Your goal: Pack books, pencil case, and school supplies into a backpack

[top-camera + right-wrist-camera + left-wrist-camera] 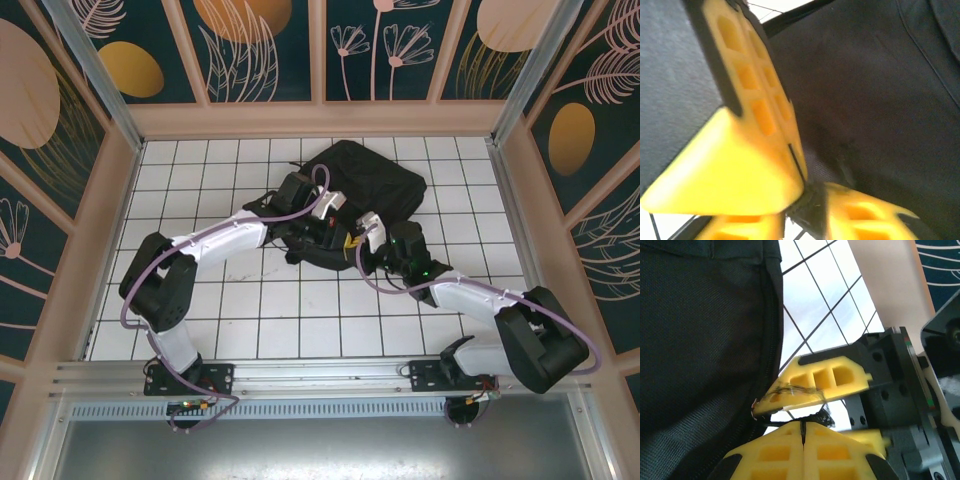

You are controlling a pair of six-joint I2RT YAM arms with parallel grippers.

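Lying flat on the far middle of the white tiled table (230, 310): a large soft black fabric backpack (378, 178), inside hidden, contents impossible to tell. Meeting tip to tip at its near edge, both arms. Left gripper (803, 430): yellow fingers pressed flat together, pinching a small tuft of black cord or fabric at the backpack's zip seam. Right gripper (807, 216): yellow fingers parted only a little, standing on either side of that same black tuft, contact with it impossible to judge. Close up from the left wrist, coarse black weave with a zip line curving down beside bare white tiles. Around the table, dark teal wall panels (260, 50) printed with pale leaves and orange discs
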